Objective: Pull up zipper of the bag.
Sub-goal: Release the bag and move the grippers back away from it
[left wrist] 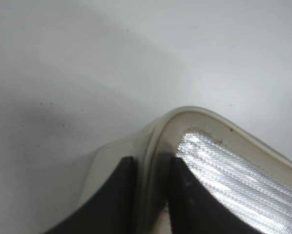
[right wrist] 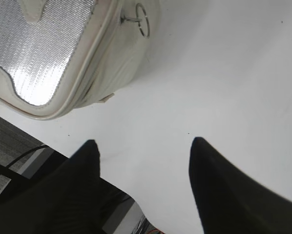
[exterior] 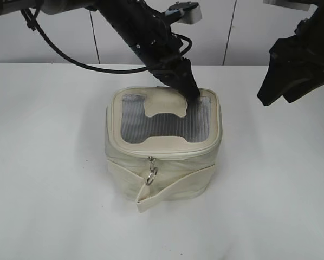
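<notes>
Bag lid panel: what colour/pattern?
Silvery-grey fine mesh panel with a cream patch; clearest in the exterior view.

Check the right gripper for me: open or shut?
Open. In the right wrist view the right gripper shows two dark fingers spread wide with bare table between them, well clear of the bag.

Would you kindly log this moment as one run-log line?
left gripper: pinching rear lid rim of boxy cream-white bag | right gripper: open, above table, off bag | silver ring pulls: at front, untouched
</notes>
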Controlling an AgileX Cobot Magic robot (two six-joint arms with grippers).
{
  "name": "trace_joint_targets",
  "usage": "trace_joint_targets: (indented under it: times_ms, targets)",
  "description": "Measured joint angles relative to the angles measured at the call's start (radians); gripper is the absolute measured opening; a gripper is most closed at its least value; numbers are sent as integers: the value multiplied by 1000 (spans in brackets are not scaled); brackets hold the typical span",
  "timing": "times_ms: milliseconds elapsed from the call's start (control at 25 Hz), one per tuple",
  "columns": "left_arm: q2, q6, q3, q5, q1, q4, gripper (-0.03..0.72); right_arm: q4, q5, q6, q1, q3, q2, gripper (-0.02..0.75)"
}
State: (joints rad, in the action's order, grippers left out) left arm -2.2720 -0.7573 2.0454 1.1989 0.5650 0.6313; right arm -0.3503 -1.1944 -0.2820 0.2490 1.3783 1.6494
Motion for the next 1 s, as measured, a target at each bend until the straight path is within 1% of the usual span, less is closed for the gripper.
trace_joint_targets:
  times_ms: [120,160,200,480,640,760,880,1000]
  targets:
    - [0,0,0,9,0,-8,81,-11,2,1,0,-2,-1,461]
    - [0,0,0,11,0,-10,50,-12,3,1,0,-2,-1,461]
    - [0,0,0,12,0,-15,41,-13,4,1,0,-2,-1,461]
    - [3,0,0,11,1,-36,41,-22,32,-1,0,-24,-2,459]
    - [21,0,0,20,2,-55,41,-22,82,-9,0,-97,-4,458]
    - [28,0,0,25,2,-64,41,-24,162,-36,0,-178,-27,459]
    - [40,0,-1,33,2,-78,41,-62,271,-110,0,-265,-63,459]
    - [42,0,-1,36,2,-86,41,-180,355,-259,0,-342,-74,459]
